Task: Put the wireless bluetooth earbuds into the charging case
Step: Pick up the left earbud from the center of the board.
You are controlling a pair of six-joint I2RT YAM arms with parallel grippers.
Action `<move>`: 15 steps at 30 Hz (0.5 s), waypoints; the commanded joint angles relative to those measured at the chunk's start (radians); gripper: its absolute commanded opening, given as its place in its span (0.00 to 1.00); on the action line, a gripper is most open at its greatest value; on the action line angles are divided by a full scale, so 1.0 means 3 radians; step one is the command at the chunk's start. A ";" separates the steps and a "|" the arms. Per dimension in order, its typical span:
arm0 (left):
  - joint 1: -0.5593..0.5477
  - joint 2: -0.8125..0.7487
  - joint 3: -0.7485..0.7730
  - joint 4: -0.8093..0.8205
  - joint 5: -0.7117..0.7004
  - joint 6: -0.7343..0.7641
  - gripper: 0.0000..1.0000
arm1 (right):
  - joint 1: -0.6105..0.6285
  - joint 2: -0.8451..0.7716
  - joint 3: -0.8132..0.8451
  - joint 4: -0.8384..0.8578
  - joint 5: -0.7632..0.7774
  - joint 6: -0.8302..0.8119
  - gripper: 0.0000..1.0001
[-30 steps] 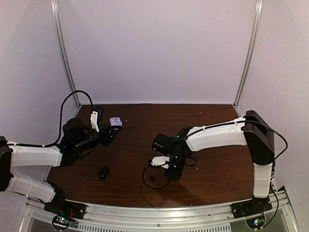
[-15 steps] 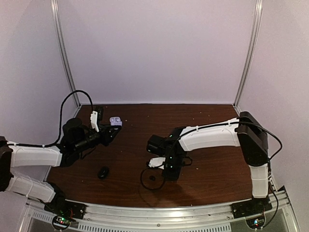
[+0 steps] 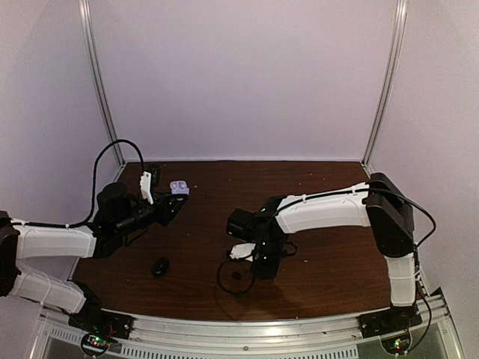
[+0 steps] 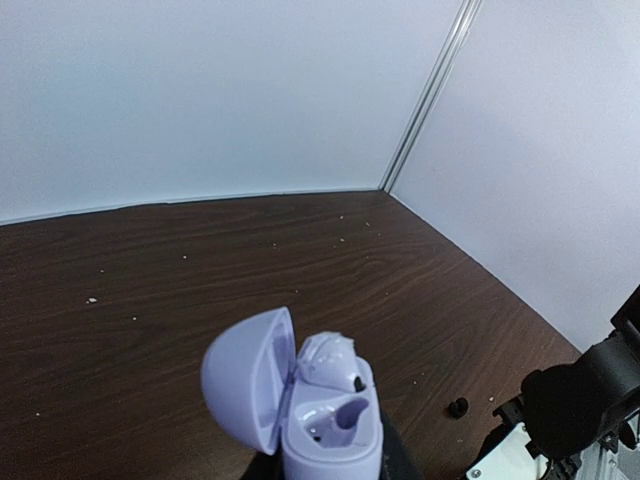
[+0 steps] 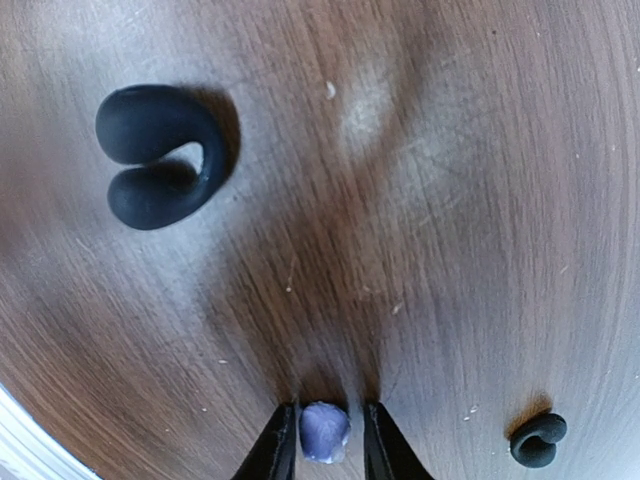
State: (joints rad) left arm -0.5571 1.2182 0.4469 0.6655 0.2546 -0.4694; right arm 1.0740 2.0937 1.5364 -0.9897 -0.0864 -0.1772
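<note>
The earbud point(image 5: 323, 432) to pick up is a tiny pale lilac bud lying between the still part-open fingers of the right gripper point(image 5: 324, 425). The jaws are drawn in to a narrow slot around it, low over the worktop point(image 3: 314, 194) near the middle of the near edge. The bud is not yet lifted clear of the wood. Its goal, the lilac charging case point(image 4: 325, 420), sits well apart toward the far-left corner. It stands upright in the left gripper point(image 3: 177, 199), which looks clamped on the case's base, though its fingers are mostly hidden. The lid point(image 4: 245, 375) is swung open to one side, a second earbud point(image 4: 330, 360) is already seated, and the empty socket point(image 4: 345, 412) beside it faces up. The carry across should probably be slow, because so small and smooth a bud could twist or slip from a tip pinch. It should arrive above the open socket rather than the filled one, and from the side away from the lid. The bud likely has to be turned to match the socket's shape before it is lowered. The left arm would do best to hold the case steady and level. A curled black piece point(image 5: 160, 155) and a smaller black piece point(image 5: 538, 440) lie near the pickup spot, both clear of the bud.
</note>
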 commanded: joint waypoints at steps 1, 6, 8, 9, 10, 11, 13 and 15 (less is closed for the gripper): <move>0.0023 -0.0044 -0.0023 0.0240 0.0037 0.0053 0.00 | 0.0033 0.0129 -0.0014 0.0063 0.0042 0.0020 0.24; 0.0022 -0.0022 -0.0003 0.0261 0.0057 0.0046 0.00 | 0.0025 0.0079 0.0009 0.0047 0.0048 0.0023 0.24; 0.0024 -0.0014 0.0003 0.0264 0.0065 0.0041 0.00 | 0.0023 0.0050 0.0011 0.0052 0.0024 0.0019 0.25; 0.0022 -0.0016 0.0003 0.0265 0.0063 0.0041 0.00 | 0.0023 0.0043 0.0013 0.0048 0.0015 0.0014 0.25; 0.0023 -0.0016 0.0007 0.0265 0.0066 0.0041 0.00 | 0.0025 0.0035 0.0018 0.0043 0.0015 0.0014 0.26; 0.0025 -0.0015 0.0008 0.0264 0.0062 0.0041 0.00 | 0.0022 0.0027 0.0018 0.0042 0.0012 0.0013 0.26; 0.0024 -0.0012 0.0014 0.0262 0.0071 0.0041 0.00 | 0.0023 0.0025 0.0024 0.0028 0.0012 0.0005 0.27; 0.0022 -0.0015 0.0019 0.0268 0.0074 0.0036 0.00 | 0.0014 0.0008 0.0026 0.0020 0.0014 0.0004 0.28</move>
State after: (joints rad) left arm -0.5571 1.2182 0.4469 0.6872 0.2649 -0.4698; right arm 1.0737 2.0933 1.5387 -0.9913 -0.0837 -0.1776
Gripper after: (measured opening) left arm 0.201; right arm 0.272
